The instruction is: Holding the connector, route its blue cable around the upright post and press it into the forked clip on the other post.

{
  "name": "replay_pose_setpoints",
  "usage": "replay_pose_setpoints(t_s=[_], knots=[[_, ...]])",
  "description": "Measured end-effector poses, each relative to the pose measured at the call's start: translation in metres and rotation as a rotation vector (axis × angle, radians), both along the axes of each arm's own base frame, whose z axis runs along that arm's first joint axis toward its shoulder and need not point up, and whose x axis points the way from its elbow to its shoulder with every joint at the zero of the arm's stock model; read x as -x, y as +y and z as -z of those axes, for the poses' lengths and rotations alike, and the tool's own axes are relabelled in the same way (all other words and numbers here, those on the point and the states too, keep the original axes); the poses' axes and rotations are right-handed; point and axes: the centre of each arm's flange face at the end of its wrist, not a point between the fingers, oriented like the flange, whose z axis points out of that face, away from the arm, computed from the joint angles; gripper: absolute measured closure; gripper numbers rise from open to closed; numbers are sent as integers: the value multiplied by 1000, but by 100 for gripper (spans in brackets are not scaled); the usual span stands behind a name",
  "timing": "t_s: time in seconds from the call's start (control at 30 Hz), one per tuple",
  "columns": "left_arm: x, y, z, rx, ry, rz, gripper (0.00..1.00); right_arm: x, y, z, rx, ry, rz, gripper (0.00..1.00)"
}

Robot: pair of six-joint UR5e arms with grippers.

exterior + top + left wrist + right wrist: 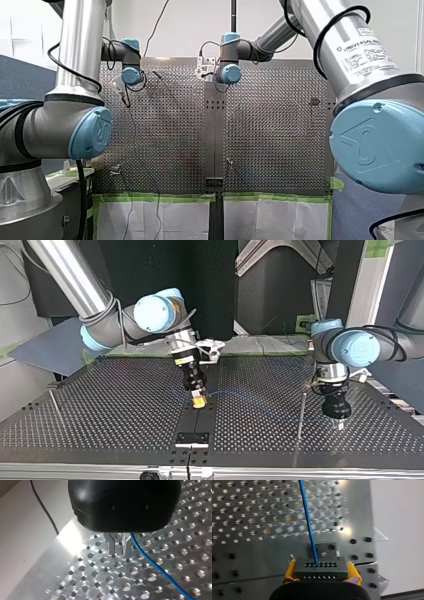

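In the right wrist view my right gripper (321, 575) is shut on a black multi-hole connector (320, 567), its yellow pads (289, 573) on either side. The blue cable (308, 522) leaves the connector and runs ahead over the table. In the top view it (260, 405) stretches from my right gripper (198, 401) past an upright post (300, 415) to my left gripper (340, 426). In the left wrist view the cable (155, 566) emerges from under the gripper body beside one metal finger (126, 547). My left gripper (119, 552) has its tips nearly together. A second thin post (56, 407) stands at the top view's left.
The perforated metal table (110, 410) has a central seam with a small black plate (192, 439) near the top view's front edge. Green-taped sheeting (160, 197) lines the table edge in the front view. A black wire (42, 507) lies beyond the table's edge.
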Motion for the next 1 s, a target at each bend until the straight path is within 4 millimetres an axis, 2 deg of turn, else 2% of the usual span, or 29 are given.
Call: replay_pose_setpoints(t_s=[0.3,0.43,0.5,0.53,0.57,0.6,0.63,0.67,0.73,0.77,0.83,0.87,1.0], knots=[[-11,-10,35,-5,68,23,78,-3,-6,28,-37,35,4,100],[-13,-14,43,-18,82,27,78,-3,-8,40,-57,55,5,100],[-14,-16,44,-31,85,29,69,-3,-8,46,-68,65,6,100],[-14,-16,45,-35,85,29,69,-3,-9,50,-75,72,6,100],[-14,-17,45,-39,84,29,57,-3,-9,53,-81,78,7,100],[-14,-17,45,-43,83,30,41,-3,-9,56,-88,85,7,100],[-14,-18,45,-46,82,30,41,-3,-9,61,-98,95,8,100],[-14,-18,45,-49,81,31,35,-3,-10,64,-105,104,10,100],[-14,-19,45,-53,81,36,35,-1,-10,72,-119,119,12,100],[-14,-20,45,-54,81,38,5,-1,-9,75,-123,123,13,100],[-13,-21,47,-54,83,40,5,1,-9,82,-129,129,16,100],[-12,-21,49,-53,85,41,0,2,-10,85,-131,130,17,100],[-8,-24,56,-49,93,40,0,7,-11,95,-135,131,24,100]])
